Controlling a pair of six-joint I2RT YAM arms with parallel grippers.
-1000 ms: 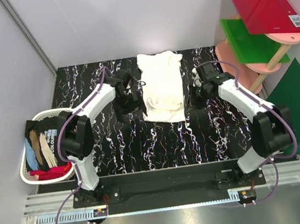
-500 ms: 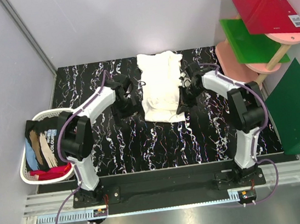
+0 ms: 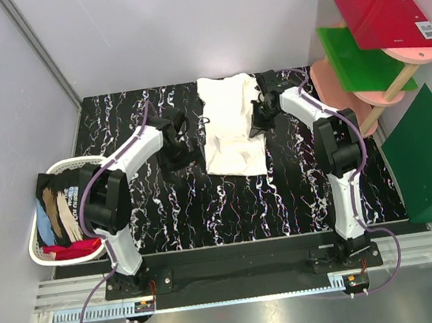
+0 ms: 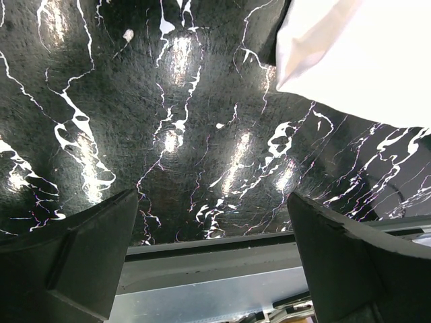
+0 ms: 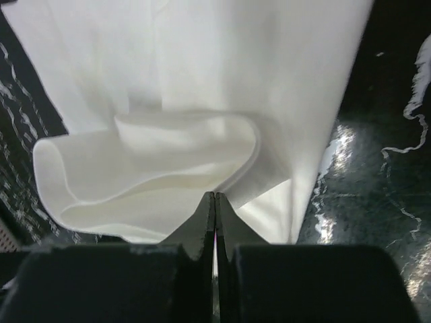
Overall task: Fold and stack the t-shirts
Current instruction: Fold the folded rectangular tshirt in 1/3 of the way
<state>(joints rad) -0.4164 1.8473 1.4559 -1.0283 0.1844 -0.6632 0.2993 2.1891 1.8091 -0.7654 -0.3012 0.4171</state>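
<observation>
Reaching inward from where it was a second ago, off the cloth's right side, the right arm is now stretching over the upper right part of the cream-white t-shirt, while the left arm is sitting a little further left of the shirt than before.

The right hand is hanging over the shirt's right edge. In the right wrist view, the right hand is showing its two fingers pressed tight together, and a raised, looping fold of the cream-white t-shirt is running right up to their tips, but it is not pinching that fold.

The left hand is hovering just beside the shirt's left edge, over bare black marbled worktop. In the left wrist view, the left hand is standing spread as wide as it goes, gripping nothing, with only a corner of the cream-white t-shirt showing at the upper right.

The shirt is lying lengthwise at the middle of the far half of the worktop, between the two hands. The other t-shirts, black with tan streaks, blue-and-white and red, are sitting piled in a white basket off the worktop's left edge.
</observation>
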